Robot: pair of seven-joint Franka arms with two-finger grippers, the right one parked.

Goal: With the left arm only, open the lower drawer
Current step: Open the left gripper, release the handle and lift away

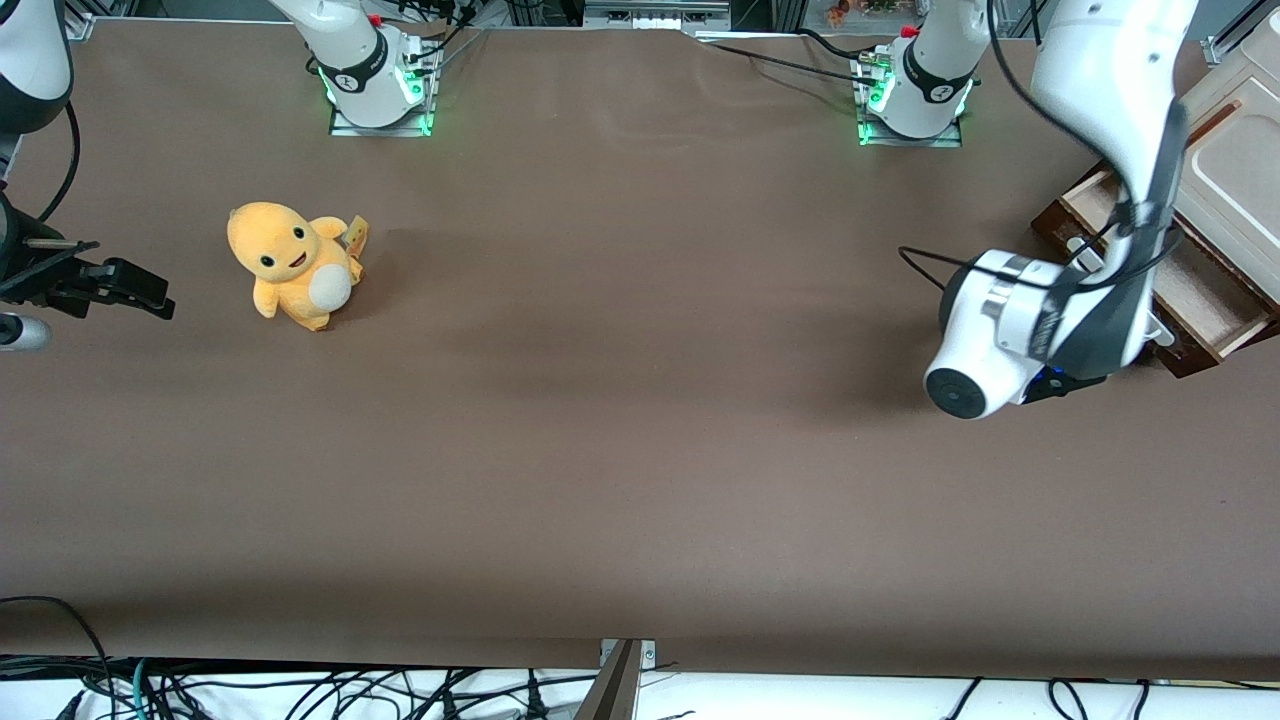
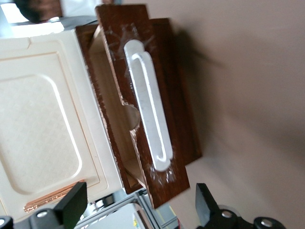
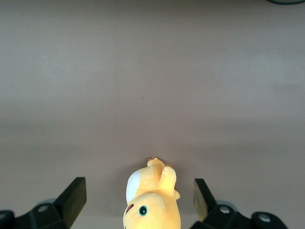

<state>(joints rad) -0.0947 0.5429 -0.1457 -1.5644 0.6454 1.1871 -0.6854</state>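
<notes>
Black fingers [image 2: 71, 202] of the left arm [image 1: 1110, 150]'s gripper [image 2: 138, 207] stood wide apart, gripping nothing; just ahead of them the lower drawer [image 2: 143, 105] sat pulled out from the cabinet [image 2: 38, 124], its white handle [image 2: 150, 109] untouched; a plush toy [image 1: 292, 263] lay well apart, toward the parked arm's end.

The lower drawer [image 1: 1190, 290] stands pulled out of the cabinet [image 1: 1235, 170], at the working arm's end of the bench [image 1: 620, 420]. The hand [image 2: 138, 210] hangs spread in front of the drawer. A plush toy [image 1: 290, 263] lies toward the parked arm's end.

A brown table [image 1: 620, 420] carried a plush [image 1: 291, 262] at nine o'clock, a cabinet [image 1: 1235, 170] at two; the gripper [image 2: 138, 210] hung open in front of the cabinet's drawer.
</notes>
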